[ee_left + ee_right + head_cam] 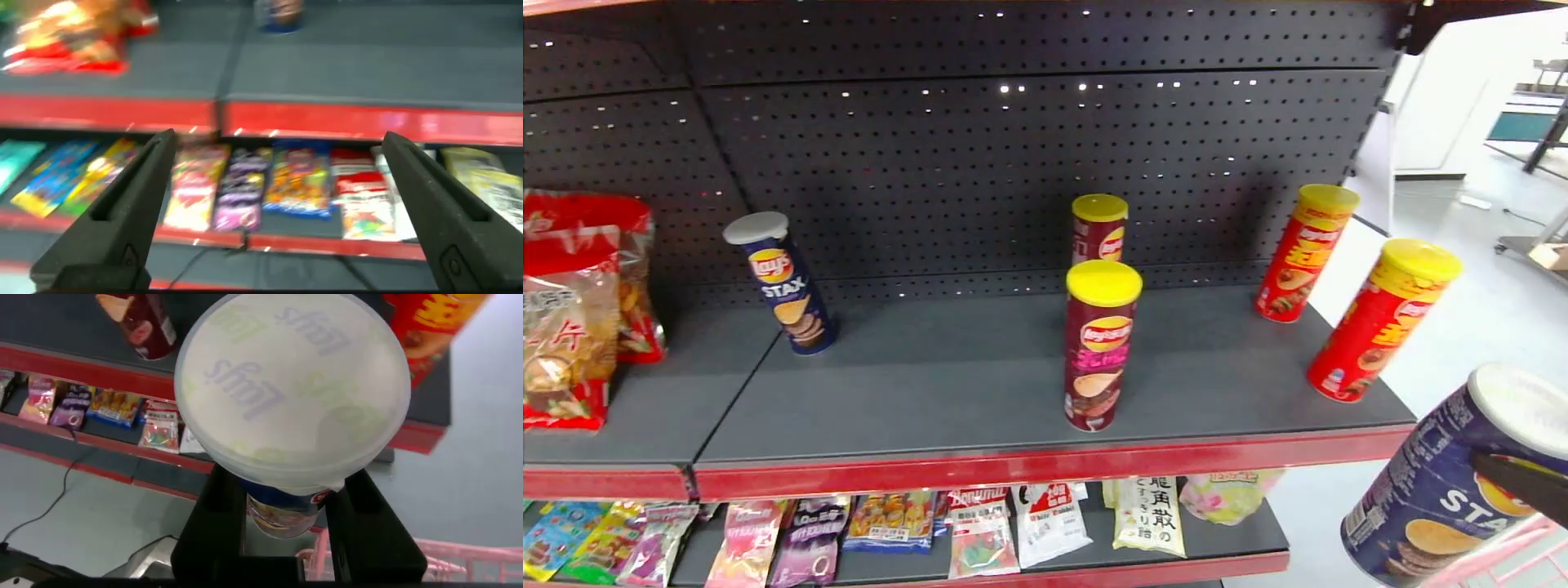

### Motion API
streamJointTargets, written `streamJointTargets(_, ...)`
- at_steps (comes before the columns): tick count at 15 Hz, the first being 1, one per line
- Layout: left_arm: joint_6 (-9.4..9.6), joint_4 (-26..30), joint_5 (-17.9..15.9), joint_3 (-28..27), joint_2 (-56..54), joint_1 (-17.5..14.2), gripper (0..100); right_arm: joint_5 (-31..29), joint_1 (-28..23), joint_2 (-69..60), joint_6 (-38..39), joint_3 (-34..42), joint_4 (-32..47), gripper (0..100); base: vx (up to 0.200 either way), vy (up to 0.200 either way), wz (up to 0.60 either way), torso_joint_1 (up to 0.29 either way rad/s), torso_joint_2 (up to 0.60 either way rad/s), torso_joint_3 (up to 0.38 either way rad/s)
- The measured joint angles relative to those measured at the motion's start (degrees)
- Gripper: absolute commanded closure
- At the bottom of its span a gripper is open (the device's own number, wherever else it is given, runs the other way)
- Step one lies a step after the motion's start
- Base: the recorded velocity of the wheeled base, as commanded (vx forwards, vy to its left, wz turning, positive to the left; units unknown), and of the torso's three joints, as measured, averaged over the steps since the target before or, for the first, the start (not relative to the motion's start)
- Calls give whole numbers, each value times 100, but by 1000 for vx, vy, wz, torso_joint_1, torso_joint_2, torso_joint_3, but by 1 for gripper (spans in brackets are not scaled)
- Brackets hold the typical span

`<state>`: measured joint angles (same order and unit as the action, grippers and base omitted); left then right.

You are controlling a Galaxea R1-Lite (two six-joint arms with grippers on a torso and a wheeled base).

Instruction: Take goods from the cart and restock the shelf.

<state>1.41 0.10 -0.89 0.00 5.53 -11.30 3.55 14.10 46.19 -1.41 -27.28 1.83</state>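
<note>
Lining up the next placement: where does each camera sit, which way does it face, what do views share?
Head view: on the head, facing forward-down at the upper shelf; right gripper holds the blue can.
Left wrist view: on that wrist, facing the snack packets; open left gripper frames them.
Right wrist view: on that wrist, looking over the blue can's lid toward the shelf.
Shared: head and right wrist views show the front maroon can.

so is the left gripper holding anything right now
No, the left gripper is open and empty, with the snack packets plainly visible through the gap.
</note>
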Motion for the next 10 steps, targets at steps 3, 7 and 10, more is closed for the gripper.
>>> streamJointTargets(3,0,-2,2,-2,0,-2,0,-16,-33,-50,7,48,-6,100,0,0,0,0,0,0)
streamJointTargets(7,0,0,0,0,0,1,0,-7,-55,-247,46,146,-5,100,0,0,0,0,0,0)
streamJointTargets(10,0,0,0,0,0,-2,0,-11,-116,-444,195,278,-283,100,0,0,0,0,0,0)
